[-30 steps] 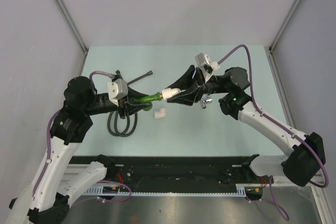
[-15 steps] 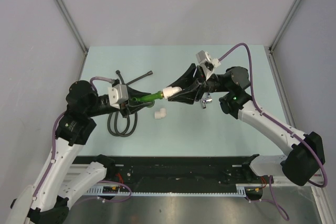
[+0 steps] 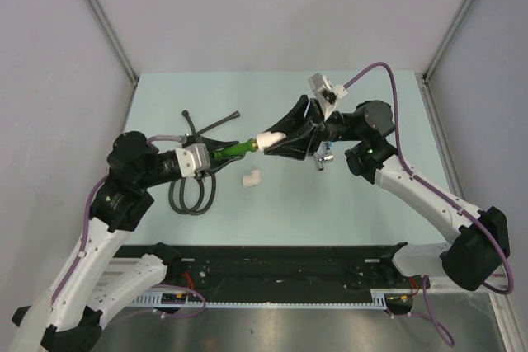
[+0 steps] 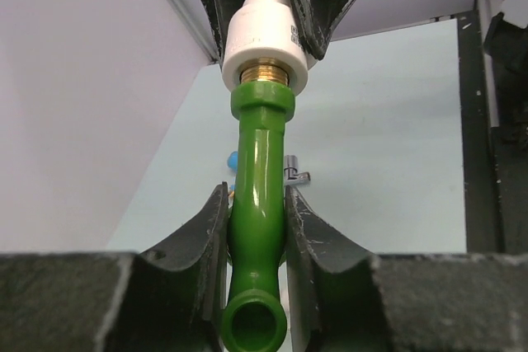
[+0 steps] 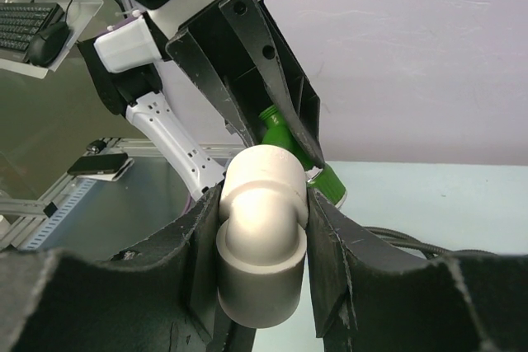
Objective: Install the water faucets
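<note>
The left fingers clamp the green faucet; the right fingers clamp the white elbow. Just beyond the left fingers, the faucet's brass thread meets the elbow's mouth. The screwing-in step looks in hand. The next move probably calls for turning the faucet while keeping both parts aligned.

Two water faucets are shown: one green faucet at centre frame and one blue-handled faucet right of centre. There are two white elbow fittings: one raised elbow at centre and one loose elbow on the bench below it. One coiled black hose lies at left, with one left end effector and one right end effector.
</note>
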`<state>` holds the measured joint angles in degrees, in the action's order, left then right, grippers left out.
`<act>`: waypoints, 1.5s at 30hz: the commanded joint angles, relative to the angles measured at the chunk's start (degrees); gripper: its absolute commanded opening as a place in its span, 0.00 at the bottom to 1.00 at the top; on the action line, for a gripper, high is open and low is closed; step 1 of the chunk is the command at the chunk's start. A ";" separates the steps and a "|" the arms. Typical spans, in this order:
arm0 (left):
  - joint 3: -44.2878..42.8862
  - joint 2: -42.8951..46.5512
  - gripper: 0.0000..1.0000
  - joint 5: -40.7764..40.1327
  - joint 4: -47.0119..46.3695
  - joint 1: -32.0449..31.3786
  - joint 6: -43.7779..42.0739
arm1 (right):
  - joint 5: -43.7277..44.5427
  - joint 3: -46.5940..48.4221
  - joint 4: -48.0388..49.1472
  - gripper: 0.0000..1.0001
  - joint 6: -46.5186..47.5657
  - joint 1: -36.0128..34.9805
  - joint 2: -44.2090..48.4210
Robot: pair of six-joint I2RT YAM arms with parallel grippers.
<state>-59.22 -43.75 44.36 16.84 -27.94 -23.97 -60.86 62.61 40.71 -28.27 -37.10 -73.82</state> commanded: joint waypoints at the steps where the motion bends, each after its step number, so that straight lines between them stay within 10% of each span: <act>1: 0.16 -0.90 0.00 -6.91 -5.15 -1.32 -8.46 | -4.79 3.04 -3.35 0.00 -2.05 -1.92 -0.71; 22: -8.54 -5.03 0.00 -17.37 9.52 -7.21 -14.97 | 0.83 12.27 -42.53 0.00 23.96 -1.66 1.13; 45: -0.11 -0.99 0.00 -25.81 -5.06 -14.15 -11.89 | 6.10 12.45 -36.49 0.00 7.80 -2.01 -1.06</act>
<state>-59.66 -44.95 19.11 24.18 -40.51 -36.88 -54.28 73.14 2.22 -14.98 -37.32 -74.11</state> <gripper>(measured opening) 0.297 0.438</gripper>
